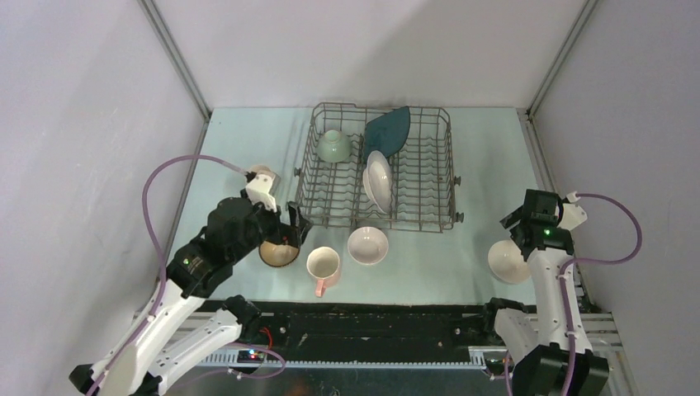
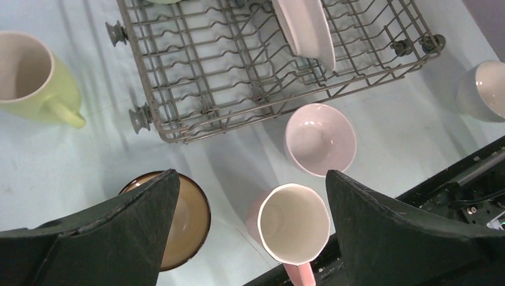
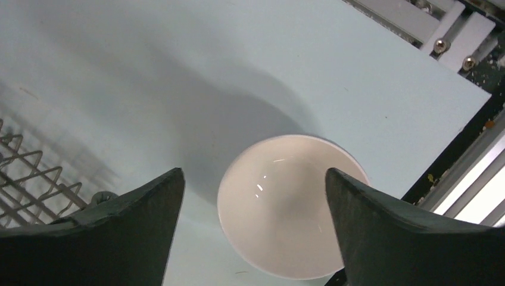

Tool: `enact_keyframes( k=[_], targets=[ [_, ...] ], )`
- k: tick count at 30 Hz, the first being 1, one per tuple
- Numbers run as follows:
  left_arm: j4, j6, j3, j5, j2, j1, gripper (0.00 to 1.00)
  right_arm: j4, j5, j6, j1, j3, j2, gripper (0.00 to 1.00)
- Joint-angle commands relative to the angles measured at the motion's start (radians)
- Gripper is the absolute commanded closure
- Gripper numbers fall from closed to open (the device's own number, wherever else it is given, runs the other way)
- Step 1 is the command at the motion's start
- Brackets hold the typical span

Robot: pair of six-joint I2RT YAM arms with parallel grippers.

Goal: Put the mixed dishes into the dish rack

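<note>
The grey wire dish rack holds a pale green bowl, a dark teal plate and a white plate on edge. In front of it on the table are a brown bowl, a pink mug and a white bowl. My left gripper hangs open above the brown bowl and pink mug, holding nothing. My right gripper is open above another white bowl.
A pale yellow-green mug stands left of the rack, mostly hidden by my left wrist in the top view. Grey walls close in the table on three sides. The black rail runs along the near edge.
</note>
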Motion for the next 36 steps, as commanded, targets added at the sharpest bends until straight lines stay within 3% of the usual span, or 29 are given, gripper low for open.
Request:
enact_keyframes(
  k=[1,3,5,9,12,15,18,31,34,36],
  targets=[
    [0.079,0.063,-0.021,0.097,0.006,0.005,0.0,0.027,0.025,0.015,-0.04,0.038,0.02,0.17],
    [0.073,0.072,-0.029,0.111,0.016,0.005,0.0,0.034,0.043,0.014,-0.049,0.038,0.035,0.34],
    [0.064,0.08,-0.033,0.122,0.03,0.005,0.0,0.039,0.046,0.018,-0.051,0.038,0.059,0.43],
    [0.051,0.083,-0.032,0.115,0.046,0.005,0.0,0.043,0.016,0.048,-0.051,0.038,0.128,0.5],
    [0.054,0.082,-0.04,0.117,0.042,0.005,0.0,0.041,-0.009,0.062,-0.051,0.038,0.159,0.47],
    [0.053,0.083,-0.043,0.12,0.04,0.005,0.0,0.048,-0.039,0.06,-0.052,0.038,0.179,0.29],
    [0.055,0.081,-0.045,0.123,0.038,0.005,0.0,0.055,-0.082,0.078,-0.054,0.038,0.177,0.24],
    [0.047,0.066,-0.047,0.088,0.011,0.007,0.0,0.047,-0.114,0.16,-0.013,0.038,0.305,0.25],
    [0.047,0.063,-0.05,0.087,0.008,0.007,0.0,0.064,-0.096,0.162,-0.005,0.038,0.339,0.29],
    [0.043,0.063,-0.047,0.087,0.009,0.007,0.0,0.089,-0.096,0.158,-0.004,0.038,0.361,0.4]
  ],
)
